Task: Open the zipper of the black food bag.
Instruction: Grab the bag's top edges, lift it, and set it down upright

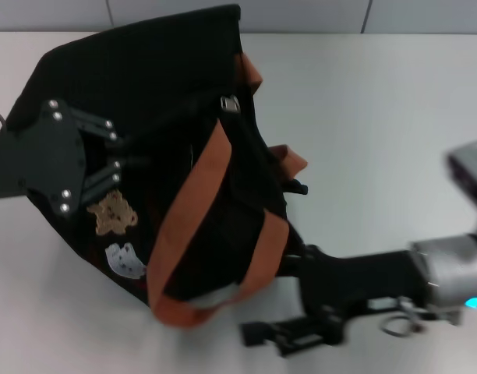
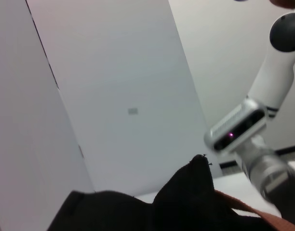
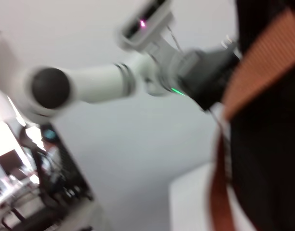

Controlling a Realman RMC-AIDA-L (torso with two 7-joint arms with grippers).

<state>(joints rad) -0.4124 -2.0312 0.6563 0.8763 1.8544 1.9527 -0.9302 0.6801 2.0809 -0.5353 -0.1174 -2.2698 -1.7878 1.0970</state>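
Note:
The black food bag lies tilted on the white table, its orange-brown straps looped over the front and bear patches on its side. A small silver pull tab of the zipper shows near the bag's top edge; the zipper line itself is lost in the dark fabric. My left gripper comes in from the left and pinches the bag's side fabric. At the bag's lower right corner is my right gripper, fingers spread, one finger against the bag and the other low by the strap loop.
The white table extends to the right and behind the bag. The left wrist view shows bag fabric and the right arm. The right wrist view shows the bag, a strap and the left arm.

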